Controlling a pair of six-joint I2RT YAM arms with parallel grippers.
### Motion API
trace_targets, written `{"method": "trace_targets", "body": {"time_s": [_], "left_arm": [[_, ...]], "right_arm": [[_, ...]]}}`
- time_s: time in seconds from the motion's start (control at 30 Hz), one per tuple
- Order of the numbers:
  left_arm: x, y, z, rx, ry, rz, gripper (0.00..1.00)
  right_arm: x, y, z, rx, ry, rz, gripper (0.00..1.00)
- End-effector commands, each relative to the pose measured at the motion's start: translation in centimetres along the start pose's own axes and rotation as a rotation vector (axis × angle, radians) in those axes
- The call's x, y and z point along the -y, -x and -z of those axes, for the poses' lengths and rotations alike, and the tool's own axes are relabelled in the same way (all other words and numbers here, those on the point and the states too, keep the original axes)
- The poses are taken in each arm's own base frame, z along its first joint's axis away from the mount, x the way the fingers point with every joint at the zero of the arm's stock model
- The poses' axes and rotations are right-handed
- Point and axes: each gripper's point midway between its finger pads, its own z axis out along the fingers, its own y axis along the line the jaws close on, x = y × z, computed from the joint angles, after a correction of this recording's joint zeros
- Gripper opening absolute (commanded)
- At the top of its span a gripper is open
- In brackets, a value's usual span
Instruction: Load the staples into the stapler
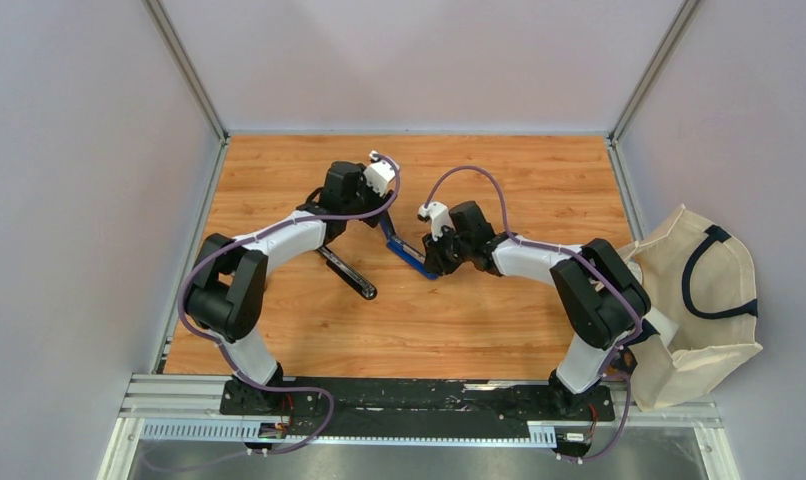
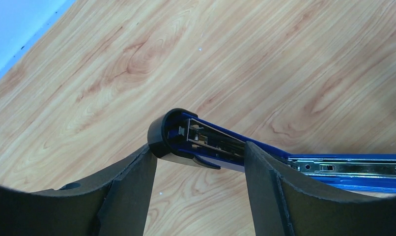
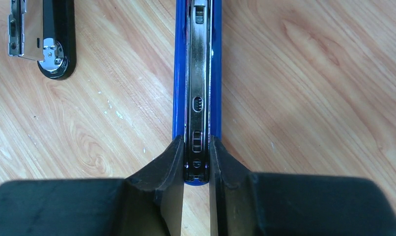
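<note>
The stapler is blue with a black end cap and lies swung open on the wood table. Its metal magazine channel faces up. My right gripper is shut on the near end of that channel, one finger on each side. My left gripper stands open over the stapler's other end. The black cap sits by its left fingertip, and the blue body passes behind the right fingertip. A second, black stapler lies to the left. The staples are out of view.
Part of the separate black stapler lies at the upper left of the right wrist view. A beige cloth bag with dark handles hangs off the table's right edge. Grey walls close in the table on three sides.
</note>
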Motion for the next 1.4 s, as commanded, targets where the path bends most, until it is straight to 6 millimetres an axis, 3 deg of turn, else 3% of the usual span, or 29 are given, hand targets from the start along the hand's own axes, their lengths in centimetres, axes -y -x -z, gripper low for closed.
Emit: {"method": "trace_targets", "body": {"time_s": [0.0, 0.4, 0.87, 1.1, 1.37], "left_arm": [[-4.9, 3.8, 0.8, 0.054, 0.173, -0.033, 0.71], [-5.2, 1.9, 0.2, -0.084, 0.159, -0.064, 0.71], [-4.3, -0.7, 0.1, -0.254, 0.074, -0.112, 0.71], [-3.8, -2.7, -0.4, -0.359, 0.026, -0.141, 0.71], [-3.4, -3.1, -0.6, -0.393, -0.006, -0.141, 0.71]], "right_arm": [[-0.6, -3.5, 0.2, -0.117, 0.013, -0.002, 0.0], [-0.4, -2.7, 0.4, -0.1, -0.034, 0.037, 0.0], [0.1, -2.1, 0.6, -0.084, -0.069, 0.045, 0.0], [1.3, -1.7, 0.7, -0.077, -0.139, 0.043, 0.0], [2.3, -1.5, 0.7, -0.071, -0.218, 0.041, 0.0]]}}
